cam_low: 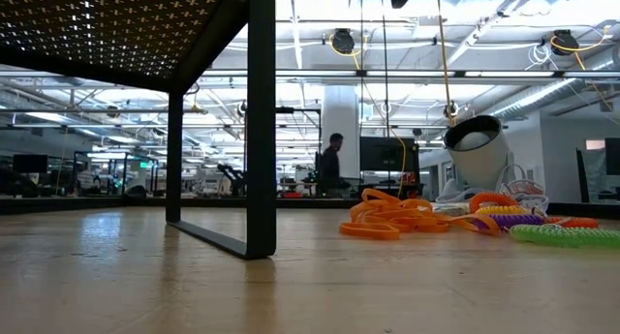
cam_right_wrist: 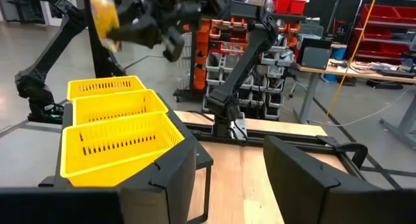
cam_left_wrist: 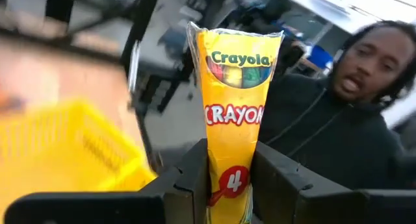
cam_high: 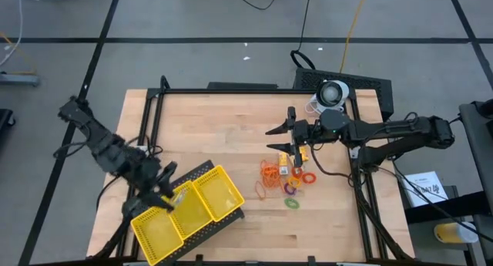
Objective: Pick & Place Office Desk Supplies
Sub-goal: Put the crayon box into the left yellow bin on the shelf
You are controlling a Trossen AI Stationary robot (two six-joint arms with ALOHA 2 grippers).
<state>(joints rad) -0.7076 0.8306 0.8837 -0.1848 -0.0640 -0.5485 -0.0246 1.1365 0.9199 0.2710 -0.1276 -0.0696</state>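
A pale wooden surface [cam_high: 231,135] in a workshop. The left gripper [cam_left_wrist: 231,178], fingers clamped on a crayon pack [cam_left_wrist: 236,107], hovers over the yellow tray [cam_high: 189,212]; best to lower it into a compartment before releasing. The right gripper [cam_high: 281,139], fingers parted and empty, reaches above the supplies [cam_high: 283,177] lying mid-surface

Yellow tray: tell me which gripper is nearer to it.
Left. The left gripper, shut on a crayon pack, hangs over the yellow tray. The right gripper is well off, above the loose supplies.
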